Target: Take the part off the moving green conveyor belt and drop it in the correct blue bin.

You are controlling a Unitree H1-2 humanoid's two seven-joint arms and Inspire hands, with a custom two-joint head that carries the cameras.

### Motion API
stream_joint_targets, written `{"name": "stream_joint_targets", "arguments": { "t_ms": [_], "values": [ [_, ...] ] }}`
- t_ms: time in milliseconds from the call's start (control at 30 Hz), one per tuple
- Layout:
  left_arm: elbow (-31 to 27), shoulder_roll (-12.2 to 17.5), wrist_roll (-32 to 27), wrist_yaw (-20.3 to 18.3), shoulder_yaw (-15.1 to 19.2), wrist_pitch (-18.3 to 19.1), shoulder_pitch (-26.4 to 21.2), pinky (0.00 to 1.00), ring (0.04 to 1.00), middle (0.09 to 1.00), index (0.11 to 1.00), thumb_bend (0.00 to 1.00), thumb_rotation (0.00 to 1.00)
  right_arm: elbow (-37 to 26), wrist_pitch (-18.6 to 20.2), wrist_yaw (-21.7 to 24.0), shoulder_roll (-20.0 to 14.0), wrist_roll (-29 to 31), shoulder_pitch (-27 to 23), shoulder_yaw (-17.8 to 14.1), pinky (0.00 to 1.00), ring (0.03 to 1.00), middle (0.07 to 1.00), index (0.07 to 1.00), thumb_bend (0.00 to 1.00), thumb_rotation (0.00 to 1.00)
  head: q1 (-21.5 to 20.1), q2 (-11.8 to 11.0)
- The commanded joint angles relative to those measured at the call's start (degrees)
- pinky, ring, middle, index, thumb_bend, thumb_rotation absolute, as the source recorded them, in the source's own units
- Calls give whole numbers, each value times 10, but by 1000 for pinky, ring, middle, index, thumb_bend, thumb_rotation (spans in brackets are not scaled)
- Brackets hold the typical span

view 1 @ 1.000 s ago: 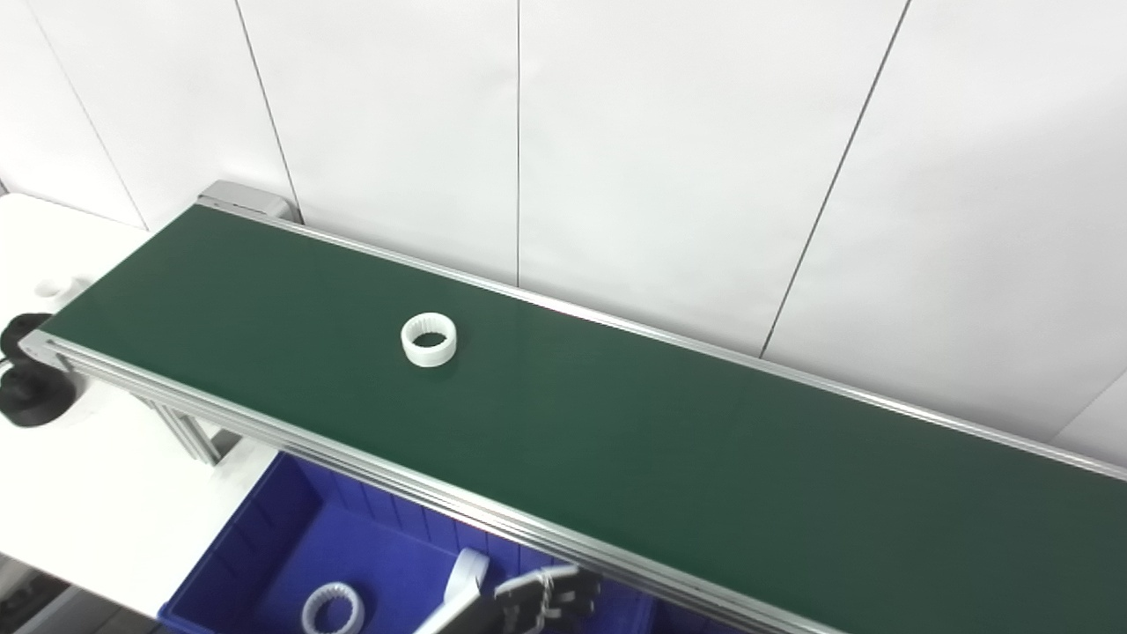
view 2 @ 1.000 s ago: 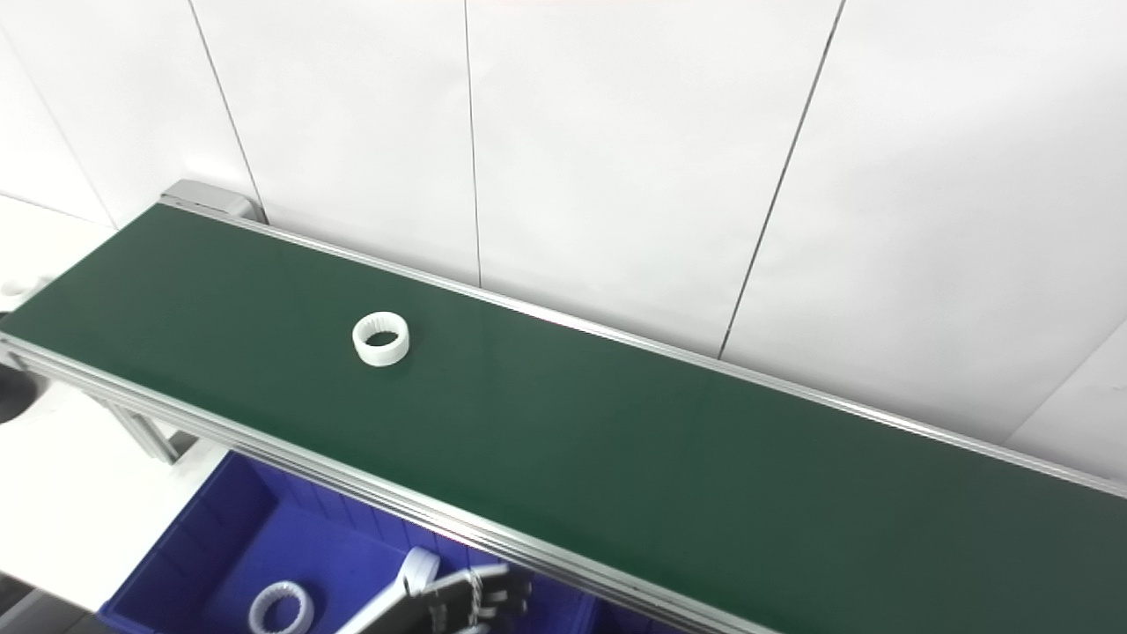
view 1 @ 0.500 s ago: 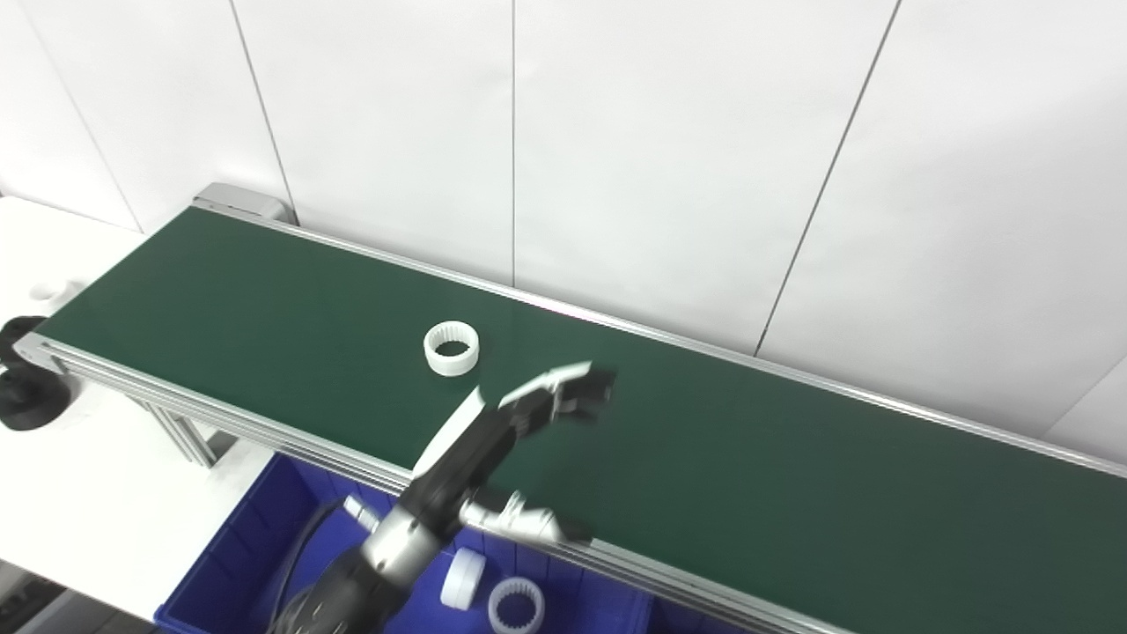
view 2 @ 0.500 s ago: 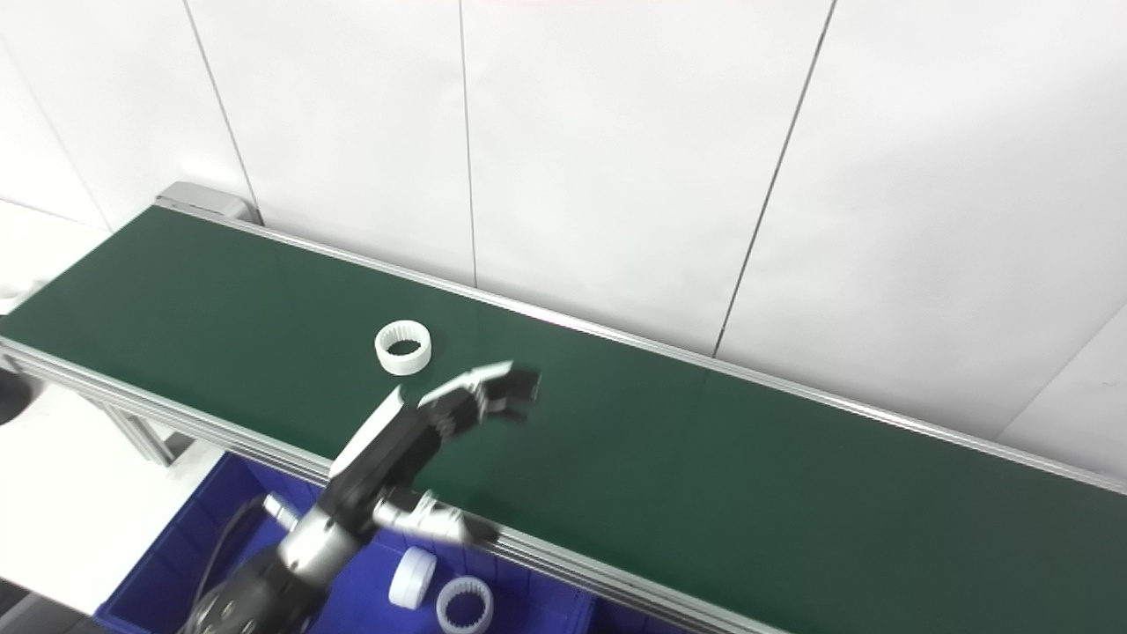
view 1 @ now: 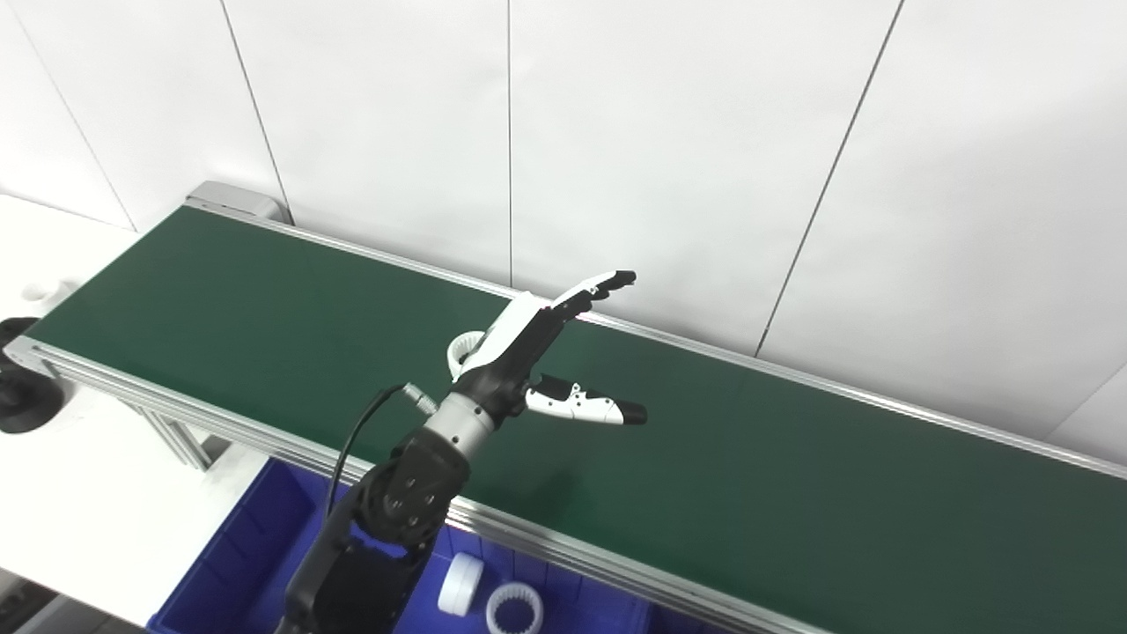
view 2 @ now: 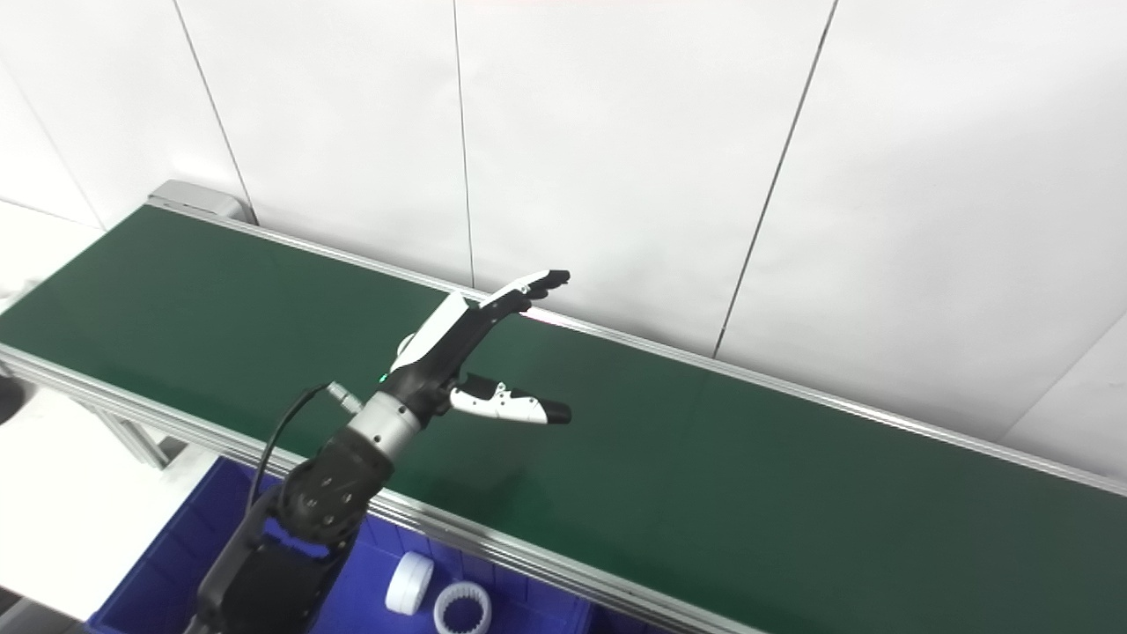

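Observation:
A white toothed ring part [view 1: 461, 348] lies on the green conveyor belt [view 1: 264, 308], mostly hidden behind my left hand [view 1: 537, 352]. The hand is open above the belt, fingers stretched toward the far wall and thumb pointing right, and it holds nothing. In the right eye view only a sliver of the ring [view 2: 406, 342] shows beside the hand [view 2: 480, 348]. A blue bin [view 1: 255, 555] sits below the belt's near edge. The right hand is not in view.
Two white ring parts [view 1: 515, 608] lie in the blue bin, one on edge [view 1: 460, 583]. A white table [view 1: 88, 493] is at the left with a black object [view 1: 18, 396] at its edge. A white panelled wall stands behind the belt.
My left arm rose from below the belt's near edge and reached over the belt, opening its fingers. The ring moved right along the belt and is now behind the hand.

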Motion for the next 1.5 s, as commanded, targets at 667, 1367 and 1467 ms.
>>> {"name": "stream_joint_targets", "arguments": {
  "t_ms": [667,1367,1467],
  "values": [
    [259,68,216,135,-109,43,-145,999,965,953,893,857,444,-23,-28,-15,10,-19,3,1,897,929,953,968,798,431,-5,4],
    [331,57,131,143,-114,40,-150,443,457,531,607,525,6,-40,-21,-9,12,-7,13,1,941,945,953,964,760,427,-7,12],
    [318,54,122,141,-114,44,-146,444,420,513,537,501,0,-43,-18,-6,11,-1,14,1,952,951,957,969,752,425,-6,12]
  ]
}}
